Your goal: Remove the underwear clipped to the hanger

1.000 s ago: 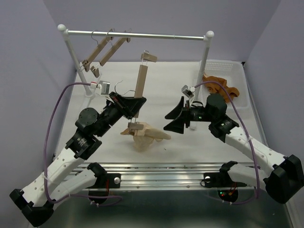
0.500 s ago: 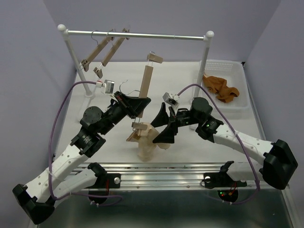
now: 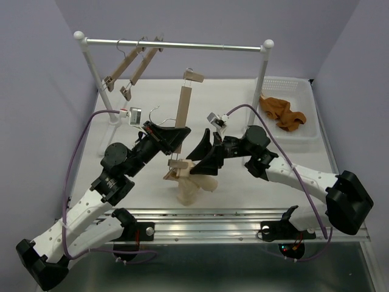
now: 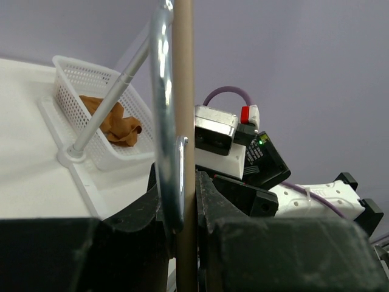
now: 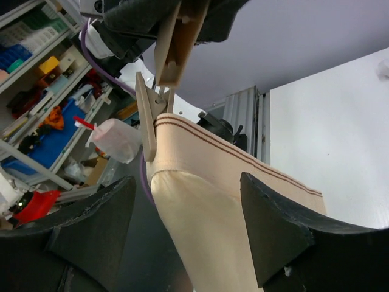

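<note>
White tabletop [image 3: 213, 112]; slim wooden hanger [image 3: 182, 109] clips soft, pale beige underwear [image 3: 189, 185].

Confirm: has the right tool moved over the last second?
Yes. The right tool has travelled left, away from the white basket, and its open fingers now flank the underwear hanging below the hanger.

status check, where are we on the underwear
Left gripper shut on hanger. Right gripper open, fingers straddling underwear. One corner held by lower clip. Nothing seen blocking.

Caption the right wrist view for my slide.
Open right gripper brackets the underwear clipped to the hanger.
</note>
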`<state>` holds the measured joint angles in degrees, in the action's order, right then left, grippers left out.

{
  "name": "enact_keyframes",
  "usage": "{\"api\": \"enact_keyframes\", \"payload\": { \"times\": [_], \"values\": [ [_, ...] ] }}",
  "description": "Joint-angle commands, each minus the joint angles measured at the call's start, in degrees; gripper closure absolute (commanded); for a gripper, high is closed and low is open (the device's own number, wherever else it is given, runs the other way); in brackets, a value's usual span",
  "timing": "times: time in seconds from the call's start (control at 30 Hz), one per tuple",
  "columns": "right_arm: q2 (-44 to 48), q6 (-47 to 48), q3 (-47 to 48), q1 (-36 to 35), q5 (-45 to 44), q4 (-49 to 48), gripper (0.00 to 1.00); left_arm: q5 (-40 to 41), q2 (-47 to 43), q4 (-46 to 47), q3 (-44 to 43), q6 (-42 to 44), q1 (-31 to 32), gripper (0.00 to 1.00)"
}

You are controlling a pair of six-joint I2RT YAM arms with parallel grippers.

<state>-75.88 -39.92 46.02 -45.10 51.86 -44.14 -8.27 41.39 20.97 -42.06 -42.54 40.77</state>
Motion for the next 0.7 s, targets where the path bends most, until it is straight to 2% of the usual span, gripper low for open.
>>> {"api": "enact_keyframes", "payload": {
  "times": [0.0,0.13,0.23,0.33,0.37,0.5,0.67],
  "values": [
    [-0.24,0.45,0.65,-1.13,3.16,-4.12,0.24,1.68,-2.36,7.50,1.02,-1.40,0.18,1.00],
    [-0.15,4.41,1.53,-2.27,3.78,0.10,0.21,1.51,-2.54,8.64,1.19,-1.75,0.18,1.00],
    [-0.32,5.47,2.23,-2.97,3.96,0.37,0.25,0.89,-2.01,10.22,1.63,-2.45,0.18,1.00],
    [-1.11,5.12,3.55,-2.97,4.13,1.07,0.50,0.54,-1.22,12.07,2.16,-3.33,0.18,1.00],
    [-1.38,4.94,4.16,-2.97,3.96,2.20,0.71,0.45,-1.13,12.86,2.86,-3.77,0.27,1.00],
    [-0.59,6.26,5.40,-2.97,0.36,6.95,0.99,0.45,-0.87,13.83,3.74,-4.56,0.18,1.00],
    [3.62,6.96,4.34,-2.97,-5.88,11.69,0.99,2.73,-1.13,11.90,5.23,-6.32,0.18,1.00]
  ]
}}
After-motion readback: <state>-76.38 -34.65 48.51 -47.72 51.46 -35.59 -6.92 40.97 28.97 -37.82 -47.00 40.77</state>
